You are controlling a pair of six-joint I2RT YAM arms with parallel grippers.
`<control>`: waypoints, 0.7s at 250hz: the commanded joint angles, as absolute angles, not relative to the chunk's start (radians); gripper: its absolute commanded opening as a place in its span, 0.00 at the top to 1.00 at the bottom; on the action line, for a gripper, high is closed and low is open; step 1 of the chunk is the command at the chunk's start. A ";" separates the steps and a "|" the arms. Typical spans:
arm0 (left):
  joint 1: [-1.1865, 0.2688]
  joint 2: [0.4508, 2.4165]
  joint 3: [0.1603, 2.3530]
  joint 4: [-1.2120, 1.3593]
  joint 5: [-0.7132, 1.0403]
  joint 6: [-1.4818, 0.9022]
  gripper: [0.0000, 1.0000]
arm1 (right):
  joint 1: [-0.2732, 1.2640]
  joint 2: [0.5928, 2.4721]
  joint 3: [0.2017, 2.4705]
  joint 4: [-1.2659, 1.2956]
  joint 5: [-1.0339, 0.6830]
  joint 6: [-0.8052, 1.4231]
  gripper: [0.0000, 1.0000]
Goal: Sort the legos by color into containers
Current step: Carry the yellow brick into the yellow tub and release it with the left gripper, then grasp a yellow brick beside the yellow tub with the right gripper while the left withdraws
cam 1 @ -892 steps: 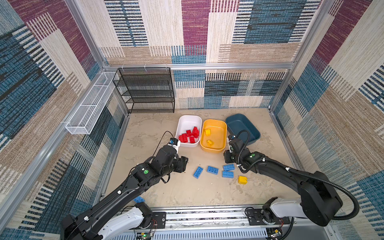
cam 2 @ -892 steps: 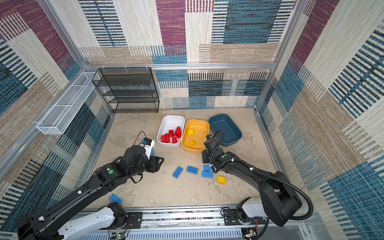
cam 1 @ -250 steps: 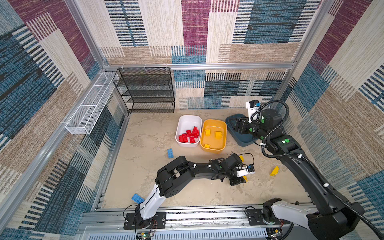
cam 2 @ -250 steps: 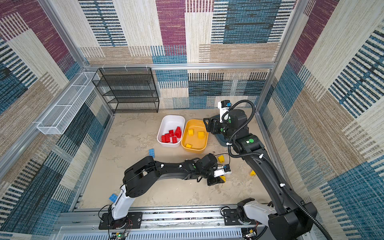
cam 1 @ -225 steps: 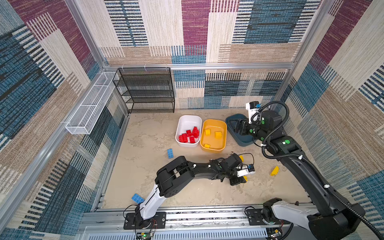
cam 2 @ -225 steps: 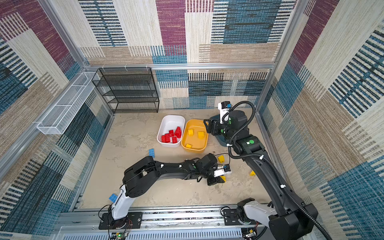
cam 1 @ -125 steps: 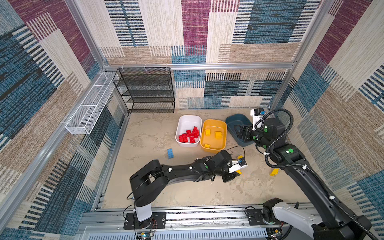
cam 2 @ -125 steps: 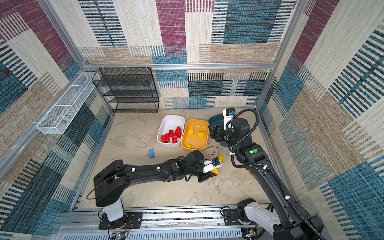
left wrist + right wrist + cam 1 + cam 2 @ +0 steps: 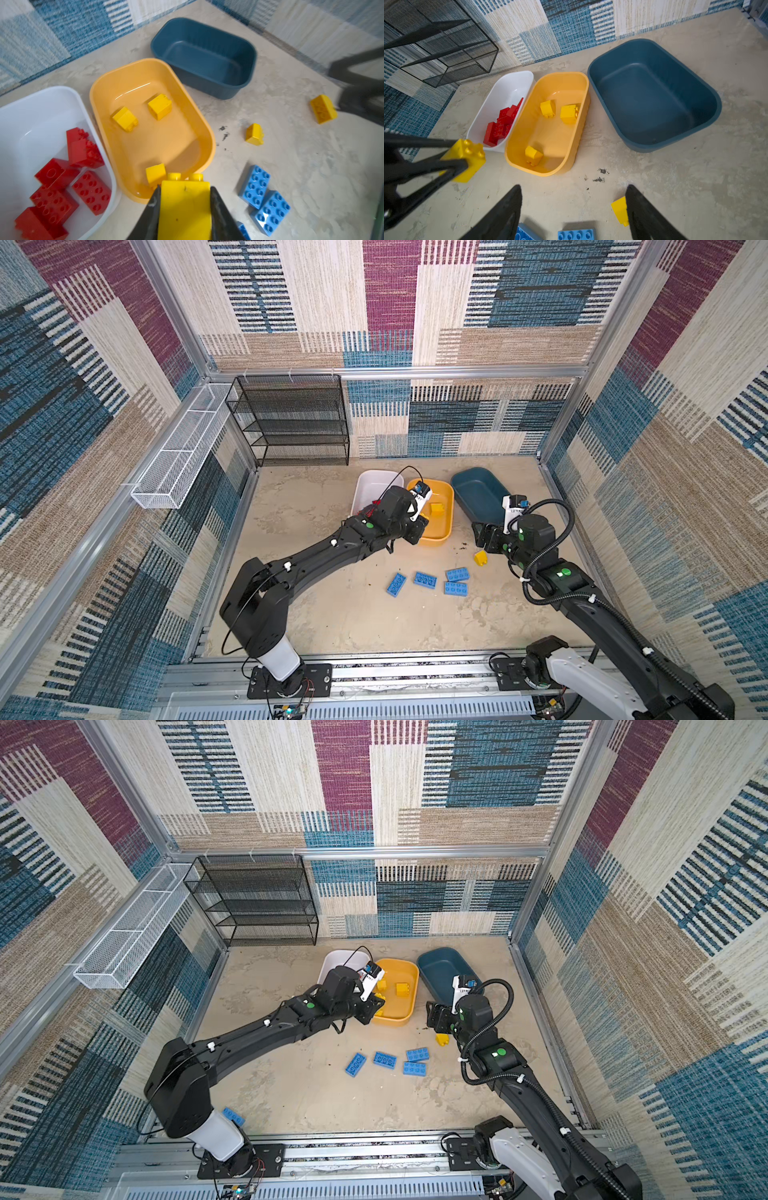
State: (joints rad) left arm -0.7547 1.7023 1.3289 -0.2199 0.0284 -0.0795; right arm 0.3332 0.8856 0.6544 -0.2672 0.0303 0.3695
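Left hand [image 9: 185, 197] clamped on a yellow brick [image 9: 466, 160], flat sides between the fingers, studs pointing outward, held above the near end of the yellow tub [image 9: 578, 135]; other yellow bricks [image 9: 160, 106] already inside. Right hand [image 9: 573, 193] wide open and empty, well above the surface [image 9: 675, 187], small yellow brick [image 9: 619, 209] below one finger. Red bricks [image 9: 500, 126] in white tub [image 9: 508, 83], dark blue tub [image 9: 654, 93] empty, blue bricks [image 9: 426, 579] loose on the surface. Bricks look hard, light, slick plastic; probably best pinched across the two smooth side walls at mid-length, not on the studs, or they may twist out
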 commanded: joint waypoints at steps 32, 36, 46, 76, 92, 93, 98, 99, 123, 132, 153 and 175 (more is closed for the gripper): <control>-0.711 1.959 1.588 -0.446 -0.018 -0.183 0.76 | 0.333 0.850 0.534 -0.141 -0.020 0.449 0.21; -0.709 1.975 1.605 -0.454 -0.019 -0.184 0.76 | 0.332 0.851 0.527 -0.136 -0.022 0.453 0.20; -0.706 2.013 1.645 -0.472 -0.021 -0.189 0.76 | 0.333 0.857 0.511 -0.126 -0.029 0.461 0.21; -0.694 2.086 1.720 -0.503 -0.026 -0.193 0.75 | 0.332 0.884 0.470 -0.090 -0.057 0.485 0.21; -0.689 2.095 1.729 -0.494 -0.024 -0.191 0.70 | 0.332 0.892 0.435 -0.047 -0.071 0.505 0.21; -0.689 2.095 1.730 -0.495 -0.024 -0.192 0.70 | 0.333 0.893 0.432 -0.043 -0.072 0.506 0.21; -0.689 2.096 1.732 -0.494 -0.023 -0.193 0.68 | 0.333 0.896 0.420 -0.029 -0.076 0.514 0.21; -0.689 2.096 1.733 -0.493 -0.021 -0.193 0.67 | 0.333 0.896 0.419 -0.027 -0.077 0.515 0.21; -0.686 2.085 1.749 -0.507 0.001 -0.212 0.52 | 0.332 0.925 0.390 0.006 -0.065 0.525 0.21; -0.686 2.072 1.748 -0.511 0.003 -0.220 0.47 | 0.333 0.940 0.387 0.016 -0.058 0.526 0.21; -0.686 2.017 1.713 -0.495 0.005 -0.234 0.39 | 0.333 0.984 0.386 0.032 -0.043 0.520 0.21; -0.686 1.942 1.646 -0.463 0.036 -0.248 0.36 | 0.333 1.038 0.389 0.043 -0.007 0.516 0.20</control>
